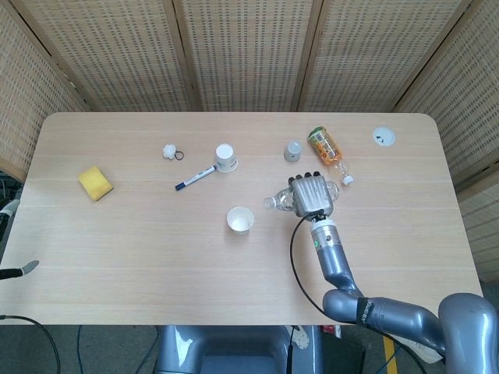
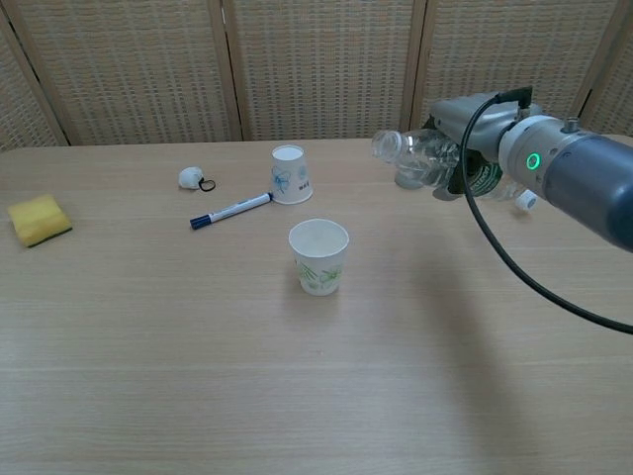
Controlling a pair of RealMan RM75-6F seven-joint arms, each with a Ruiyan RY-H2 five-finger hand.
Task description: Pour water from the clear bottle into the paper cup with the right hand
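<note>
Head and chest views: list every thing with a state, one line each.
clear bottle: uncapped, tipped sideways, held off the table
right hand: gripping the clear bottle
paper cup: upright
second cup: upside down
orange bottle: lying on its side
marker: capped

Woven rattan screen panels (image 1: 249, 54) stand behind the pale wooden table (image 1: 156, 265).

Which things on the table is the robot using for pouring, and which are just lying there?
For the pouring:
- clear bottle, tipped sideways in the right hand
- upright paper cup

Just lying there:
- yellow sponge
- blue marker
- upside-down cup
- orange bottle on its side
- small grey cup
</note>
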